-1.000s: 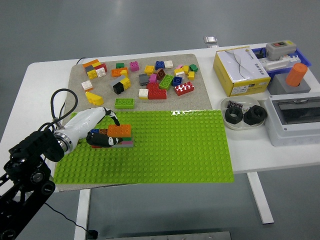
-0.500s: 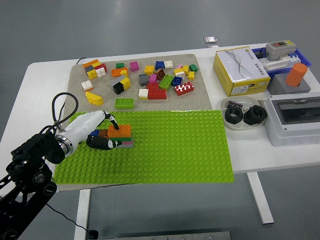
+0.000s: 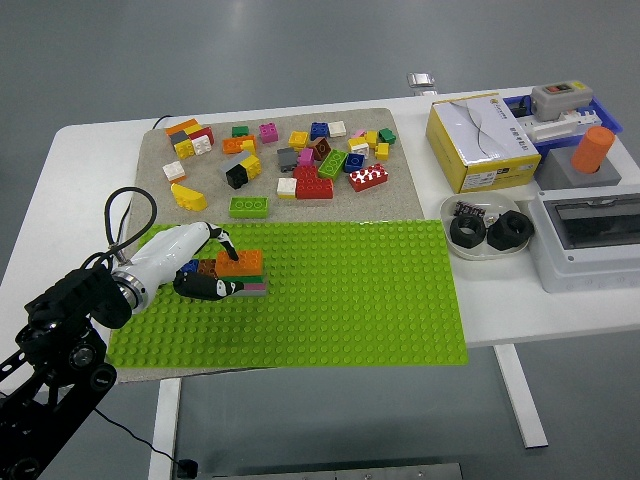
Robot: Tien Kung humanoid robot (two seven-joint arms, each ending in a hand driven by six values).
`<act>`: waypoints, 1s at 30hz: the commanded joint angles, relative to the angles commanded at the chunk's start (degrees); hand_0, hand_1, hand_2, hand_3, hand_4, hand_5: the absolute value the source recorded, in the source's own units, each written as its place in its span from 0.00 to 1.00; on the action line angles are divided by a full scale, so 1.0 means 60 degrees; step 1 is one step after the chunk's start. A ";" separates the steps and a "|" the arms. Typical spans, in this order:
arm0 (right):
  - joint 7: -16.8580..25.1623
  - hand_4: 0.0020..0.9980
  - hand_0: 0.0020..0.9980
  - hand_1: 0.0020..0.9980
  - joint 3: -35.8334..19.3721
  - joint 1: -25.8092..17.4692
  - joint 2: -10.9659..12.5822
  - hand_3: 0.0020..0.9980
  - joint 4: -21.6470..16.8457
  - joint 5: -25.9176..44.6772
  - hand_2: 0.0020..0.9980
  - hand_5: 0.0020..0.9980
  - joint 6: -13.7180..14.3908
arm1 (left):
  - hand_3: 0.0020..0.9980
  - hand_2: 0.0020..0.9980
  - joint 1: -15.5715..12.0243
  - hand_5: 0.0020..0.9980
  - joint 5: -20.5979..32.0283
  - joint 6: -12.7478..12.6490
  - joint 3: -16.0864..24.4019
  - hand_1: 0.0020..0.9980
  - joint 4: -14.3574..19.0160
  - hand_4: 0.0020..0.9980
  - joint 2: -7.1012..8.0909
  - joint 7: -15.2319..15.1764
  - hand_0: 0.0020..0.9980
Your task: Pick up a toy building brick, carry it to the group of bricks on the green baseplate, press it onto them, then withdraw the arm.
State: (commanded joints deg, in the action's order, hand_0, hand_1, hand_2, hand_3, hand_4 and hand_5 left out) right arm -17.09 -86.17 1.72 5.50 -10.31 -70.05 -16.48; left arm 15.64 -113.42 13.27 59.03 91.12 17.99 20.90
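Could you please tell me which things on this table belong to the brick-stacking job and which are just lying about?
Part of the job:
- left hand
- orange brick on the brick stack
- green baseplate
- loose bricks on the beige mat

Just lying about:
- yellow box
- dish of black nuts
- grey electrical box
- orange cylinder

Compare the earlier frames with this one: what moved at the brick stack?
Little moved. The left robot hand shifted slightly downward, its fingers remaining around the orange brick on the stack. Nothing was released. The loose bricks on the mat, box and dish stayed put.
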 joint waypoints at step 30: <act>-0.0045 0.72 0.73 0.67 -0.0031 -0.0006 -0.0058 0.91 0.0000 0.0056 0.72 1.00 -0.0013 | 0.55 0.86 -0.0126 0.29 -0.0660 -0.0519 -0.0267 0.91 0.0084 0.83 -0.0011 0.0149 0.97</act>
State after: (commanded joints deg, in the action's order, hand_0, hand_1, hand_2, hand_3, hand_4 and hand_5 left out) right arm -17.37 -86.36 1.69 5.15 -10.31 -69.71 -16.56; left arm 14.89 -117.38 10.16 57.43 91.62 17.92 21.80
